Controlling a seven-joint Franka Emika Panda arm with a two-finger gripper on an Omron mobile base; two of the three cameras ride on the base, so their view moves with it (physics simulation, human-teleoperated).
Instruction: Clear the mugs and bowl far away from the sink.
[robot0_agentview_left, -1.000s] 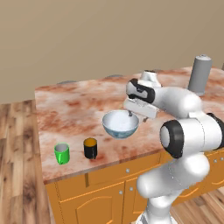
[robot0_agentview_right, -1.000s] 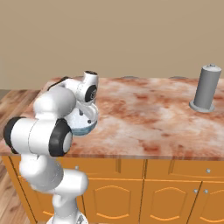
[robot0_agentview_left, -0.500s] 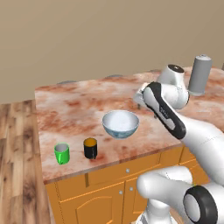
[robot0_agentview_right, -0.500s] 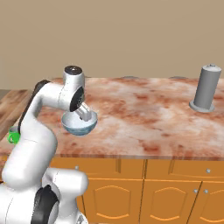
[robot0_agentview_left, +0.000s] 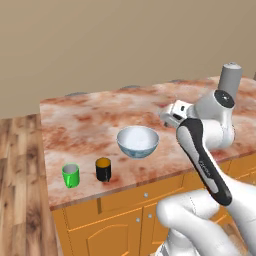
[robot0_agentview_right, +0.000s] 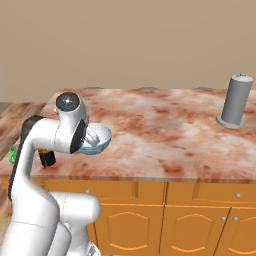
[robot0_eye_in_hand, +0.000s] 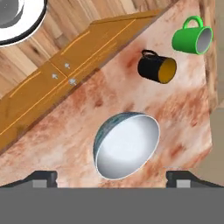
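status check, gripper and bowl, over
Gripper open, holding nothing. Bowl upright on counter, green mug and black mug beside it. Nothing in the way.

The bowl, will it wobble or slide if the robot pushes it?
The bowl looks round-bottomed and wide, so it would probably rock a bit and slide rather than tip over. Its smooth, shiny surface suggests the pincer may slip on the rim. It sits apart from the black mug, so a gentle push shouldn't hit anything.

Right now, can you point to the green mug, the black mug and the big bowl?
green mug (robot0_agentview_left: 71, 175), left base view, on its outer side.
black mug (robot0_agentview_left: 103, 170), left base view, on its dark side.
bowl (robot0_eye_in_hand: 127, 146), hand view, on its whitish inside.
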